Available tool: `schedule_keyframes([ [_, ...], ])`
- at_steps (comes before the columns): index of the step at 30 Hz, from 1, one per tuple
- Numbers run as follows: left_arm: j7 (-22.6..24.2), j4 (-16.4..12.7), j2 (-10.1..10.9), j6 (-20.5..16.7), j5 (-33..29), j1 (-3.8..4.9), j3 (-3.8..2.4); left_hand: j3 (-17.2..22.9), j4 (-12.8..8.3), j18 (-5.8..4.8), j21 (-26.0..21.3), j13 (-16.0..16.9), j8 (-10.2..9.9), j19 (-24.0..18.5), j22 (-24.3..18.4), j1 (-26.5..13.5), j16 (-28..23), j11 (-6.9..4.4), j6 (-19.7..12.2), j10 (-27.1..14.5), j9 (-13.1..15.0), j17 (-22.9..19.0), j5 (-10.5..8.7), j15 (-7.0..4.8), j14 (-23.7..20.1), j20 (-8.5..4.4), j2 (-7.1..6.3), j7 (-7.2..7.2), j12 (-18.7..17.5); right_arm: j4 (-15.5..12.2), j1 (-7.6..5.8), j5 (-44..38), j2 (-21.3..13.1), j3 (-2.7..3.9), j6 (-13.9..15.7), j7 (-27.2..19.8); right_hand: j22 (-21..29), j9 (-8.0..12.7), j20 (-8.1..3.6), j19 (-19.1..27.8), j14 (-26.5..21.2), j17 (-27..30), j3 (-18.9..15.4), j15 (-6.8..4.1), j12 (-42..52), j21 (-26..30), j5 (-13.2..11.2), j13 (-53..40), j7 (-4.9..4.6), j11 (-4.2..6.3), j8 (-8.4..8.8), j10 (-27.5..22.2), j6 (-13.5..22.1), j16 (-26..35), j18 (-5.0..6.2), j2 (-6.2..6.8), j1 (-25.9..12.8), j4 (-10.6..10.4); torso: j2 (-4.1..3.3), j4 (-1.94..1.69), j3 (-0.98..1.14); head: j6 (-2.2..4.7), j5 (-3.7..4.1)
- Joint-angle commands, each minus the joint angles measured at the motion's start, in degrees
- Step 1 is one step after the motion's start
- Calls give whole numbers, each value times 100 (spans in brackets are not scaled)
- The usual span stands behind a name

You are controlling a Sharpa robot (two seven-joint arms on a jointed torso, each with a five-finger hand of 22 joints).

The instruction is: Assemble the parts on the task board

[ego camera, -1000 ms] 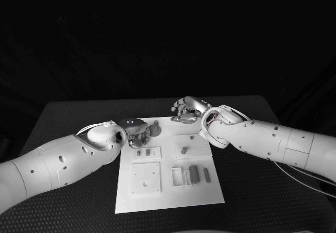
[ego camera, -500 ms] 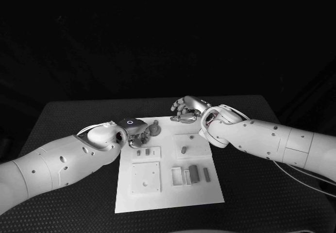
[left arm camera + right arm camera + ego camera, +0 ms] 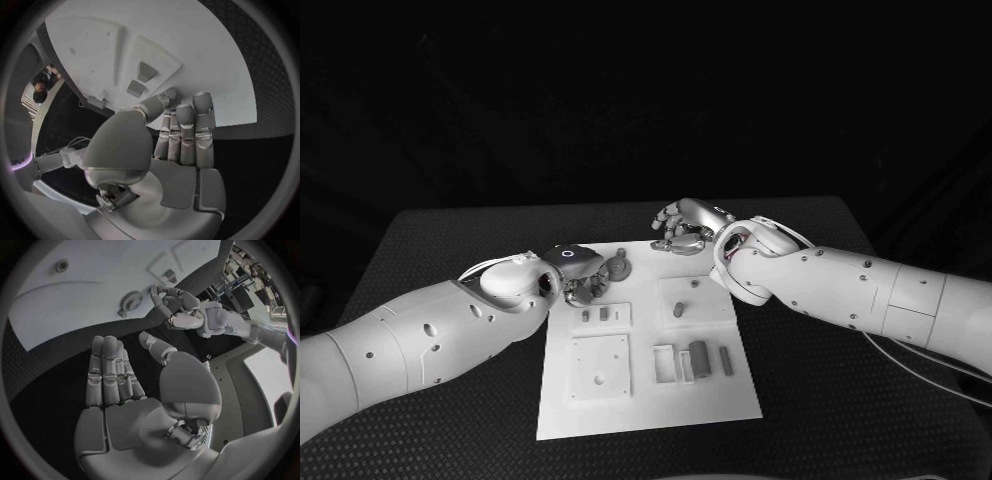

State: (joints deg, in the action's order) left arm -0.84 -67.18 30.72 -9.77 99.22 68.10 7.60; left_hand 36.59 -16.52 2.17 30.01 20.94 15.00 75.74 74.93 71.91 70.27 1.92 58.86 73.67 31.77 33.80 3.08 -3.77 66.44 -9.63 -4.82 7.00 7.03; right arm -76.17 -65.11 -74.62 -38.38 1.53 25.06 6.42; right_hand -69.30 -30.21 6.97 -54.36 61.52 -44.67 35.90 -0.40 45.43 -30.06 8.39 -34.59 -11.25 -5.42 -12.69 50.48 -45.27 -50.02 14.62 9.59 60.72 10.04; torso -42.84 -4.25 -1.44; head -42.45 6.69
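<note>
Both silver hands are at the white rectangular task board's (image 3: 646, 400) far edge: left hand (image 3: 584, 272) and right hand (image 3: 687, 226), fingers straight, together, holding nothing.

One white board (image 3: 651, 405) lies on one black counter (image 3: 444, 250). Two white arms reach over it, each ending in one silver hand: the left hand (image 3: 583, 272) at the board's 11 o'clock corner, the right hand (image 3: 687, 226) at its 1 o'clock corner.

On the board there are three raised square plates: one (image 3: 603, 316) at 10 o'clock carrying two small grey pieces, one (image 3: 694, 290) at 2 o'clock with one upright peg (image 3: 679, 309), one (image 3: 602, 366) at 8 o'clock with several holes, and two open frames (image 3: 665, 365) at 5 o'clock. Beside those frames stand two grey blocks (image 3: 701, 353). One round grey piece (image 3: 619, 266) sits at 12 o'clock.
</note>
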Motion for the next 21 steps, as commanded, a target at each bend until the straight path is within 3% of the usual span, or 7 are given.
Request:
schedule_keyframes([
  [1,10,30,19,42,-78,-35,24,7,2,467,27,7,-84,-44,125,19,-1,65,-183,-22,-34,12,-15,-5,-54,12,-110,76,-44,-3,2,-9,-5,1,7,-47,-6,7,35,17,6,-7,-42,-13,19,30,19,7,-30,-1,-22,-47,-2,24,38,-7,43,-4,2,-5,-5,1,3],
  [8,-1,50,39,-2,-135,-35,24,-27,10,496,28,13,-296,-91,124,22,-11,146,-670,-222,-139,40,-13,70,-109,74,-238,121,-174,-4,2,-9,-7,1,7,-47,-7,8,35,18,5,-9,-42,-13,20,32,19,10,-30,-1,-22,-50,-1,28,37,-6,44,-4,4,-3,-6,7,4],
  [21,-28,52,100,-178,-154,-35,18,-52,14,547,23,48,-343,-147,123,28,-15,209,-902,-419,-190,67,-14,133,-182,143,-315,92,-155,5,2,-9,-19,0,8,-50,-10,9,35,19,4,-15,-41,-12,22,35,20,15,-30,-2,-23,-52,0,33,38,-8,47,-3,4,-6,-12,18,6],
])
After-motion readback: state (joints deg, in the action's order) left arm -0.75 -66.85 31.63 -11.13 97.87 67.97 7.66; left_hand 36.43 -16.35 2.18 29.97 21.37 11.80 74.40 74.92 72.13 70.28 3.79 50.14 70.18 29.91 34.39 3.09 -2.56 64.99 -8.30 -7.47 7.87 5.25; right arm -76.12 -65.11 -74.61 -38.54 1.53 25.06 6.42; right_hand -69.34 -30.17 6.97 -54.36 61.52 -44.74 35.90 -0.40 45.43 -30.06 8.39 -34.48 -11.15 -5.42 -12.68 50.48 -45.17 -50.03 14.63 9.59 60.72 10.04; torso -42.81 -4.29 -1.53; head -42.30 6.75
